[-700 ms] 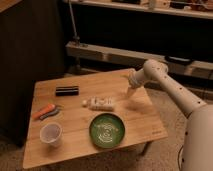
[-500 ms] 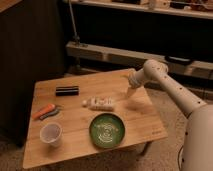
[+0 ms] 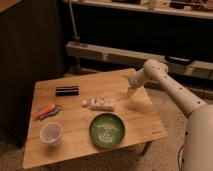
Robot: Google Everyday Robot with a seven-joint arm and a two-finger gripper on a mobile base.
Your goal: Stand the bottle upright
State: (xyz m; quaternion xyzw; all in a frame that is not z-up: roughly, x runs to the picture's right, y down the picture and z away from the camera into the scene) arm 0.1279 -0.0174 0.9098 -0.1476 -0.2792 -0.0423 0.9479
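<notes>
The small whitish translucent plastic bottle (image 3: 100, 103) has a label too small to read, and to its right hangs the pale gripper (image 3: 129, 92), jaws apart, its white robot body (image 3: 200, 132) cut off at the edge.

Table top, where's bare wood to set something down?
Bare wood: the right edge beyond the green plate, the back-left corner behind the black block, and the front strip between cup and plate. Crowded mid-table around the lying bottle, where the gripper hovers right of it.

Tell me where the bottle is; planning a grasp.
In camera view, the bottle lies on its side on the table behind the green plate; the gripper hovers to its right.
</notes>
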